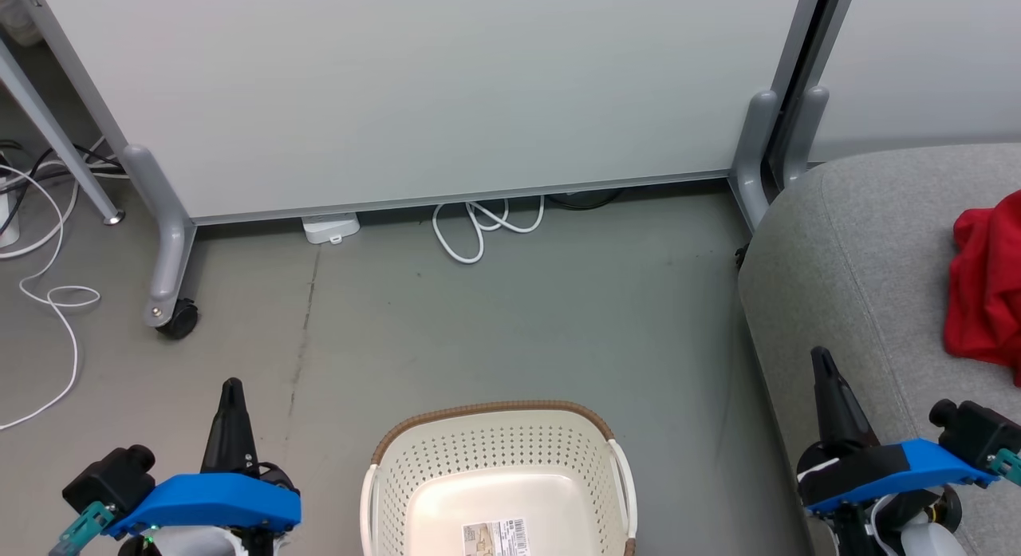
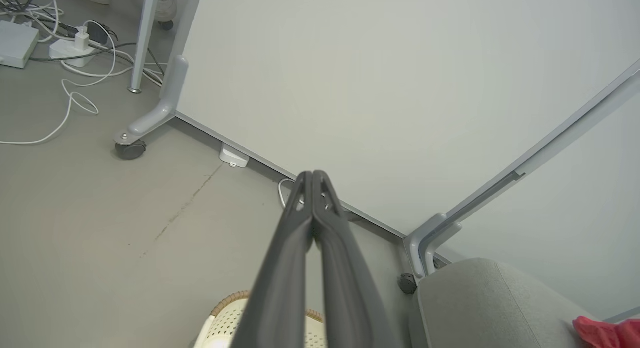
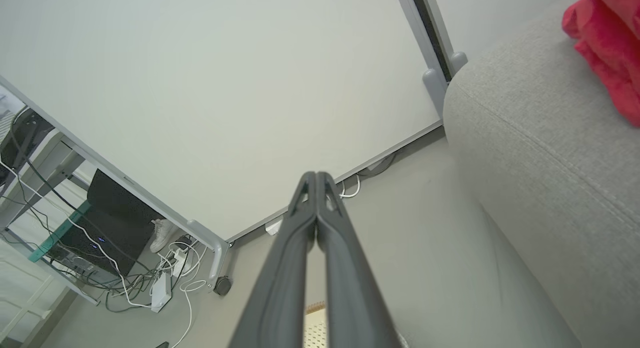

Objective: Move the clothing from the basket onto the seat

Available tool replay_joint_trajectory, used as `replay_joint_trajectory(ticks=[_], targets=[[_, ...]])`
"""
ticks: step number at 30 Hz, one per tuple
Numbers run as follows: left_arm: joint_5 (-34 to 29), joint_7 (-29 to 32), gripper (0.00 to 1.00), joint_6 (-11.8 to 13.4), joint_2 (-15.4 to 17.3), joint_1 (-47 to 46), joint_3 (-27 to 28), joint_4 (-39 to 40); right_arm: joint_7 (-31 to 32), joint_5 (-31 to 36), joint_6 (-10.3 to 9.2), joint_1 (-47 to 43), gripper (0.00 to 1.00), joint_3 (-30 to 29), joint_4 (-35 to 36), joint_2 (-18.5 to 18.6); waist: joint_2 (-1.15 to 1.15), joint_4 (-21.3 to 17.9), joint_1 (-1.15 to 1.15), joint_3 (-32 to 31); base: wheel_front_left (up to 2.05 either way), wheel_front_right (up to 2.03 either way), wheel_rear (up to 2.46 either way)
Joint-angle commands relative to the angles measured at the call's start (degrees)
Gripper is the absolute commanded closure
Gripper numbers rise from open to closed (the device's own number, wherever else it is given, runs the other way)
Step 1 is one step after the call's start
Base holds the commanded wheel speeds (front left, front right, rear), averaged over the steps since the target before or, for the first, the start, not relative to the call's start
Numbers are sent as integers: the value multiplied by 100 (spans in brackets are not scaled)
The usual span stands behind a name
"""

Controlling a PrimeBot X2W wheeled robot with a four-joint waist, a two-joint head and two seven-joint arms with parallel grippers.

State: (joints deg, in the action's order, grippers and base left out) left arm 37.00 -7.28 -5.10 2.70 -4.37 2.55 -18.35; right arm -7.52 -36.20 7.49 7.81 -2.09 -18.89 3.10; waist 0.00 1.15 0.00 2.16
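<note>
Cable coil under partition beyond basket

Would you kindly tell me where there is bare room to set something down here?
The seat is bare between its left edge and the red clothing. The floor is open between the basket and the partition. It is crowded with cables at the far left.

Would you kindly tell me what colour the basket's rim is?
Brown, with a braided look; the head view shows the rim best.
</note>
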Motion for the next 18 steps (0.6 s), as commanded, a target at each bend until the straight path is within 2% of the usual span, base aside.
replay_joint_trajectory(ticks=[1, 18], targets=[[219, 50, 100, -23, 18, -149, 28, 119, 48, -245, 0, 12, 100, -27, 110, 0, 0, -2, 0, -3, 0, 0, 0], [1476, 364, 100, -33, 21, -170, 124, 249, 370, -1518, 0, -15, 100, -129, 194, -6, 0, -21, 0, -40, 0, 0, 0]])
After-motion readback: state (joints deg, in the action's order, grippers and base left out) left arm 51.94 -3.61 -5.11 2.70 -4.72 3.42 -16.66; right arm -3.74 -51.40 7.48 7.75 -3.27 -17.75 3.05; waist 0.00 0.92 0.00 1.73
